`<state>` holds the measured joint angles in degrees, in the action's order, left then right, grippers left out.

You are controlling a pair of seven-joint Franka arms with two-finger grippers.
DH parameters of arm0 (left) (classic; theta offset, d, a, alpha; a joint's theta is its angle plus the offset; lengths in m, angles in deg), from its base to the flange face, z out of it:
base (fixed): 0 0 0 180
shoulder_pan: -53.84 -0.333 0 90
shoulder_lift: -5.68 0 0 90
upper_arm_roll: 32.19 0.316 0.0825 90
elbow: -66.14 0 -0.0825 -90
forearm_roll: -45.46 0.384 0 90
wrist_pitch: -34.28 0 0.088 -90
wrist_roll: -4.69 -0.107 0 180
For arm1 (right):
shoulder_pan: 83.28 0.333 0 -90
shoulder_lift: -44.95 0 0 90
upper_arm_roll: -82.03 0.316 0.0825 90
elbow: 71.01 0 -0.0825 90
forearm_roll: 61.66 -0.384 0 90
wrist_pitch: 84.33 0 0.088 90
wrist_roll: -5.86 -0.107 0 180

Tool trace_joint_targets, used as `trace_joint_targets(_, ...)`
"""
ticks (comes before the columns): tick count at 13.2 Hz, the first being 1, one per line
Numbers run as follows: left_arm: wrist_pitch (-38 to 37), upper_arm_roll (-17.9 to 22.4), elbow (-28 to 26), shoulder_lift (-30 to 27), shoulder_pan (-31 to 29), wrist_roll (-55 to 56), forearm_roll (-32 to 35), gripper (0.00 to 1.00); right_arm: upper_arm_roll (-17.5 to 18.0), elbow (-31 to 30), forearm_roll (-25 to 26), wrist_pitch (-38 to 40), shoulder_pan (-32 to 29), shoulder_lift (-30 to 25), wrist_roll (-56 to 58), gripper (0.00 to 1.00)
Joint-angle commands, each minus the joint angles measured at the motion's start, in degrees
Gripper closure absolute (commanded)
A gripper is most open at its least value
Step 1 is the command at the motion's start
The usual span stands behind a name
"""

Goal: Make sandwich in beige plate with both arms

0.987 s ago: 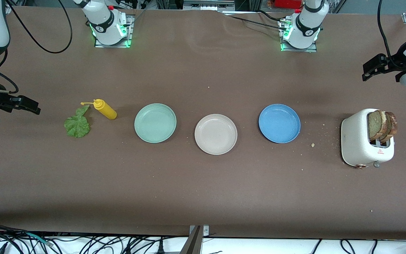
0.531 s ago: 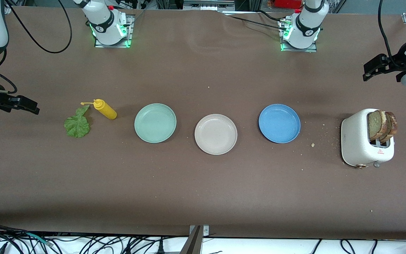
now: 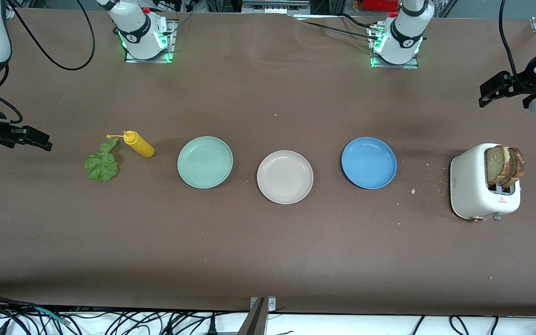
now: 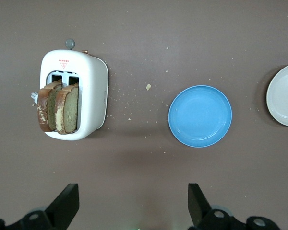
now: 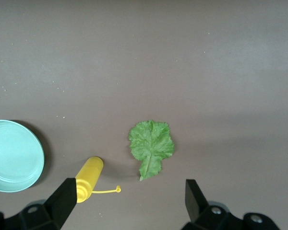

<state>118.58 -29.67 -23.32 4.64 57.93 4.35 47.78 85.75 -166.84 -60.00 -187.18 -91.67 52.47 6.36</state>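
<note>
Where crumbs [image 3: 412,190] dot it, brown tabletop [image 3: 268,242] meets cables [image 3: 110,323]

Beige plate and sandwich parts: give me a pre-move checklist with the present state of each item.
1. Beige plate bare and ready for bread: ok, it sits between the mint-green plate and the blue plate.
2. Bread slices reachable: ok, two stand upright in the toaster slots.
3. Lettuce leaf free to pick: ok, flat on the table, beside the yellow bottle but apart from it.
4. Left tool open and holding nothing: ok, up over the table by the toaster.
5. Right tool open and holding nothing: ok, up over the table by the bottle and leaf.
6. Sandwich started: not ok, nothing stacked yet.
</note>
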Motion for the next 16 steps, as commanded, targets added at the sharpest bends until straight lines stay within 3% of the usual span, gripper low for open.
trace_joint_targets(1,-0.72,0.03,0.52,0.33,0.47,-0.9,0.94,0.0,0.15,0.99,0.01,0.81,-0.49,0.22,0.82,0.0)
trace_joint_targets(10,1.03,0.21,-2.02,1.56,-2.25,-5.46,0.94,0.0,-0.81,0.99,0.01,1.43,-0.49,0.22,0.99,0.0)
trace_joint_targets(16,13.84,0.3,-11.68,2.18,-8.74,-15.65,1.11,0.0,-0.9,0.99,-0.08,1.34,-0.49,0.3,0.99,0.0)
